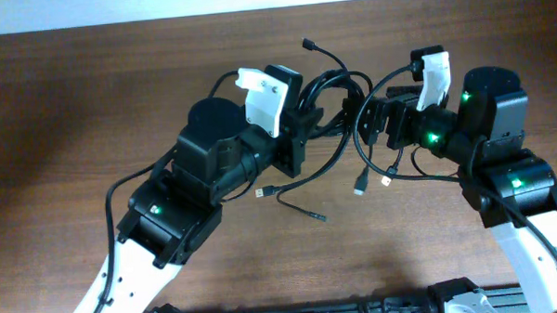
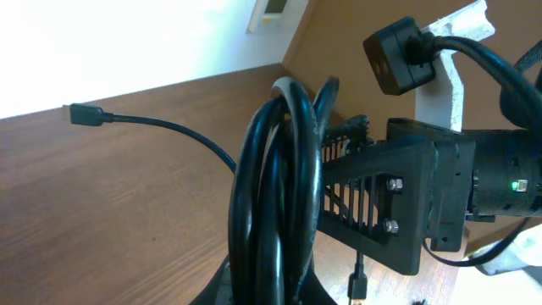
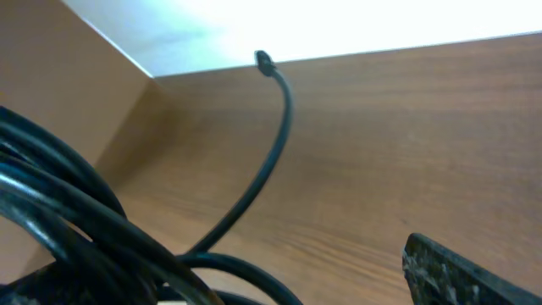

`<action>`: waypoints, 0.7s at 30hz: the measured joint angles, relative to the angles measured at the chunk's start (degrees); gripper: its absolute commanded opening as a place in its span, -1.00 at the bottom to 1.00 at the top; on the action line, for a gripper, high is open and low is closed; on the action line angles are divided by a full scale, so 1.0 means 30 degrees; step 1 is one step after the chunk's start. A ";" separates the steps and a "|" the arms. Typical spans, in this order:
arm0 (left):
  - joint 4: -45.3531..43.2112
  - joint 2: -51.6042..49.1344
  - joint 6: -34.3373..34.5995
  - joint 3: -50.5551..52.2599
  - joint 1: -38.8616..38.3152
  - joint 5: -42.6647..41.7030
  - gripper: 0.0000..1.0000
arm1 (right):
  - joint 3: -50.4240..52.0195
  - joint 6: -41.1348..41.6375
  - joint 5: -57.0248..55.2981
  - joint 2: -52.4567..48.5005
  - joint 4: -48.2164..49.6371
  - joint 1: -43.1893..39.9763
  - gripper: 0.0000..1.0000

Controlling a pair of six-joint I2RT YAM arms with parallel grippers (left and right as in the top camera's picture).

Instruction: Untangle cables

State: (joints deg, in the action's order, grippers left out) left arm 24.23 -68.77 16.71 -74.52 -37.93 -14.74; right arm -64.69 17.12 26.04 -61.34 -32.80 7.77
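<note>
Cables (image 1: 336, 80) above brown wooden table (image 1: 72, 108), apparently tight in left gripper (image 1: 319, 115); right gripper (image 1: 368, 121) unclear

Dark brown wood-grain desk (image 1: 72, 99) fills pretty much everything, with a bit of sheen on the left. Past the far edge there's a plain white wall (image 1: 162, 4), almost blown out bright. A brown side panel (image 2: 339, 34) stands at the corner, with a small white plate (image 2: 273, 10) up where the two meet.

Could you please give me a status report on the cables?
Left gripper seemingly shut on coiled bundle of thin black cables. Right gripper at the bundle, grip unclear. Plug ends trail loose over the brown wooden table.
</note>
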 measured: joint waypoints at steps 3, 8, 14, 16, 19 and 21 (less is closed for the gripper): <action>0.0124 -0.0087 -0.0007 0.0095 -0.0146 0.0736 -1.00 | -0.0007 -0.0131 -0.0627 0.0000 -0.0430 0.0095 0.97; 0.0670 -0.0087 -0.0007 0.0095 -0.0313 0.2754 -1.00 | -0.0007 -0.0219 -0.0277 -0.0007 -0.0503 0.0131 0.97; 0.0801 0.0233 -0.1996 0.0095 0.0007 0.6178 -1.00 | -0.0007 -0.2025 0.1406 0.0022 -0.0342 -0.0328 0.97; 0.0860 0.0233 -0.3483 0.0095 0.0007 0.6382 -1.00 | 0.0000 -0.3235 0.2266 0.0452 -0.0350 -0.0328 0.97; 0.1071 0.0233 -0.6207 0.0095 0.0007 0.6419 -1.00 | 0.0000 -0.5078 0.3359 0.1617 -0.0335 -0.0328 0.97; 0.1333 0.0233 -0.8444 0.0095 0.0015 0.5836 -1.00 | 0.0000 -0.6324 0.3963 0.2404 -0.0284 -0.0328 0.97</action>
State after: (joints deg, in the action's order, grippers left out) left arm 28.23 -68.07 -8.62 -74.24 -37.89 2.76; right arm -64.69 -1.85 37.93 -54.13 -33.65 6.79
